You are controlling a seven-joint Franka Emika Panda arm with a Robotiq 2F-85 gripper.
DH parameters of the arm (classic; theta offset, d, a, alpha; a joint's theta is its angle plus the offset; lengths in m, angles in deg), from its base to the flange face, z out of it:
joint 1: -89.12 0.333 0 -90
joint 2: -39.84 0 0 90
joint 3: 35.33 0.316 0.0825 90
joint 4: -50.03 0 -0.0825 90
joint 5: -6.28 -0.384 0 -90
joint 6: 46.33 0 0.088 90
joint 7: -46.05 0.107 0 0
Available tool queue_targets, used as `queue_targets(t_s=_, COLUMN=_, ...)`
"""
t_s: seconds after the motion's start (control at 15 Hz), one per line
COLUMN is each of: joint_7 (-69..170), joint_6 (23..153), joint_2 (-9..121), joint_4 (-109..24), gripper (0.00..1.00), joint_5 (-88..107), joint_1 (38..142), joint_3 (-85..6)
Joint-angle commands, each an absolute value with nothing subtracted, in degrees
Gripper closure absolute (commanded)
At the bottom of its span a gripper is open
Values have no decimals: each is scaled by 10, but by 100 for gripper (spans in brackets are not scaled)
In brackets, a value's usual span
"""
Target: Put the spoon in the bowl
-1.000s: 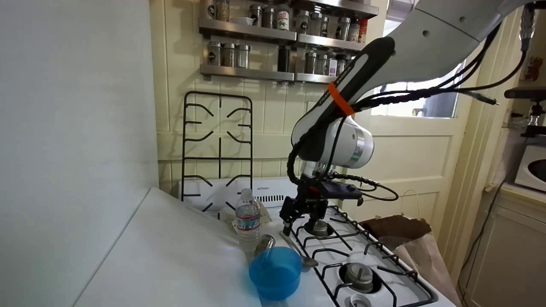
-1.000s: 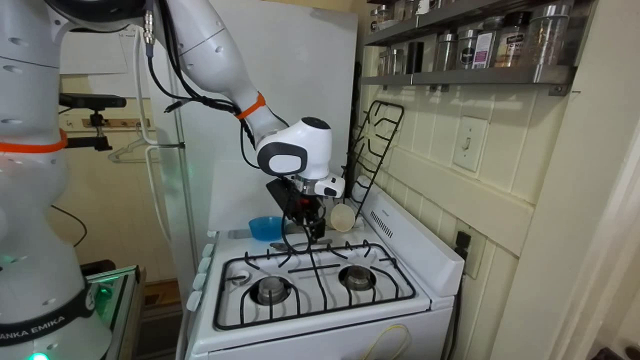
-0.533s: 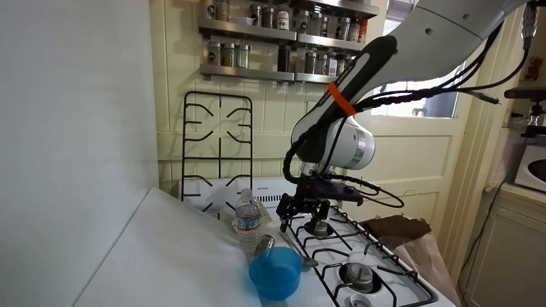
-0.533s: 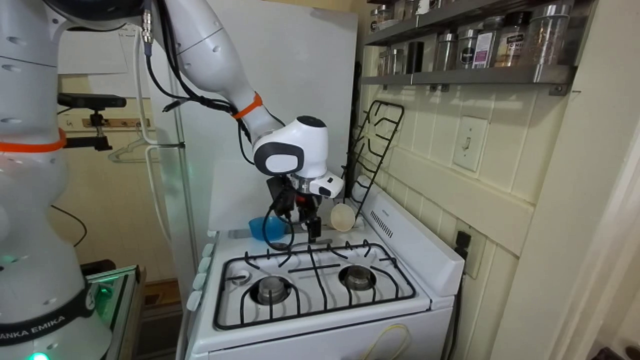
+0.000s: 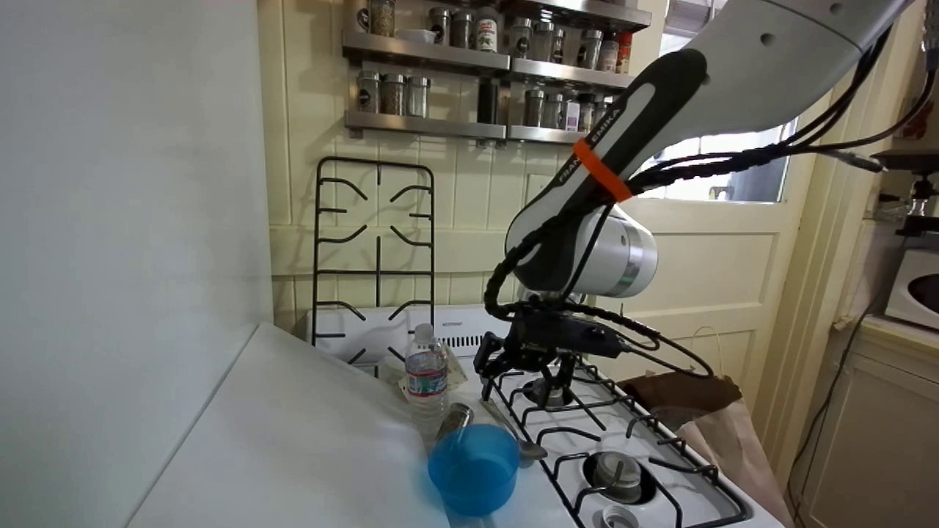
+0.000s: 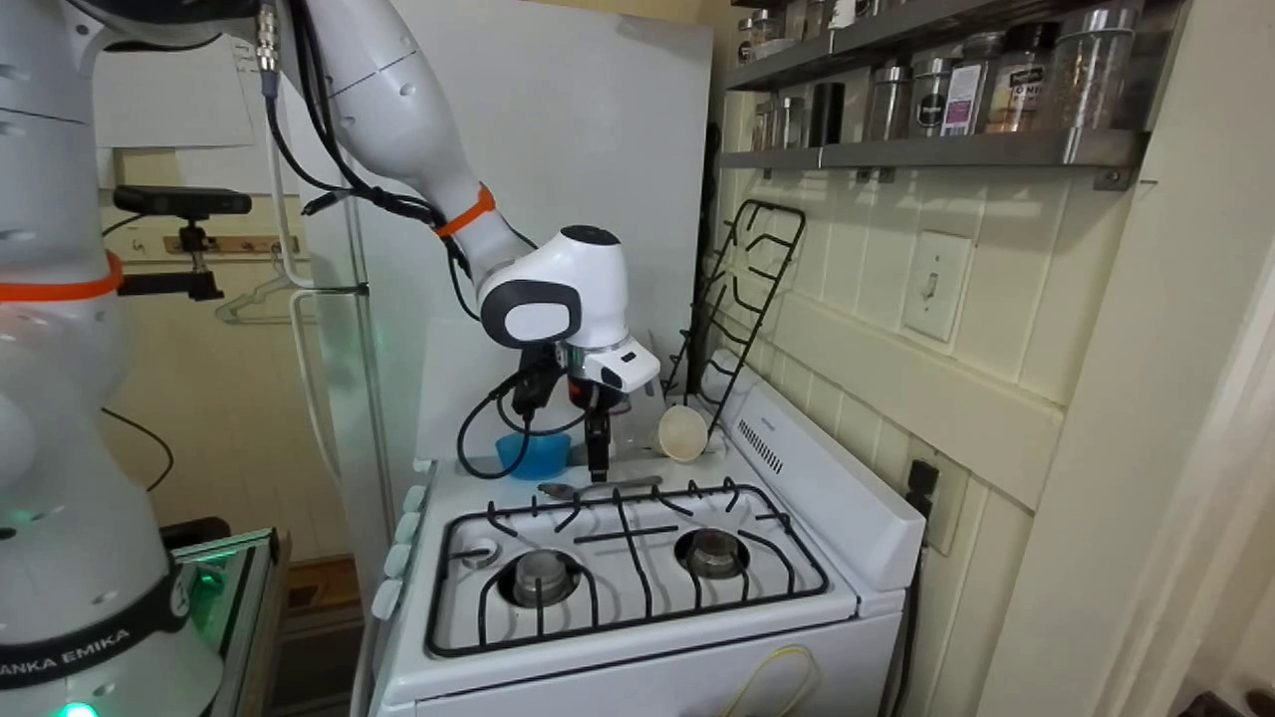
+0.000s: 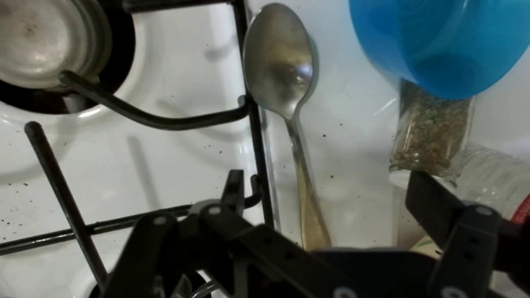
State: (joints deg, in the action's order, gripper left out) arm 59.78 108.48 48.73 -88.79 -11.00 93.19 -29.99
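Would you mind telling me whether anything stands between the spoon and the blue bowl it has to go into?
Nothing visible does: in the wrist view only white surface separates the spoon from the bowl. The spice jar lies off to the side, by the bowl. The spoon will likely need lifting over the bowl's wall.

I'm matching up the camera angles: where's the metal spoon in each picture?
In an exterior view: silvery metal spoon, low, just right of centre.
In an exterior view: spoon, below centre, mostly left.
Wrist view: spoon, near the middle, head at top, handle downward.
Shared landmark: bright blue, round, see-through plastic bowl, visible in all three.
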Motion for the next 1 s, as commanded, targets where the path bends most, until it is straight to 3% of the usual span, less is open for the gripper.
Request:
queue_targets(t_s=0.0, joint_7=589, joint_6=1061, joint_2=507, joint_4=-863, gripper=0, joint_5=-88, joint_1=928, joint_3=-311)
queue_targets(t_s=0.93, joint_7=574, joint_6=978, joint_2=533, joint_4=-825, gripper=2, joint_5=-85, joint_1=931, joint_3=-311)
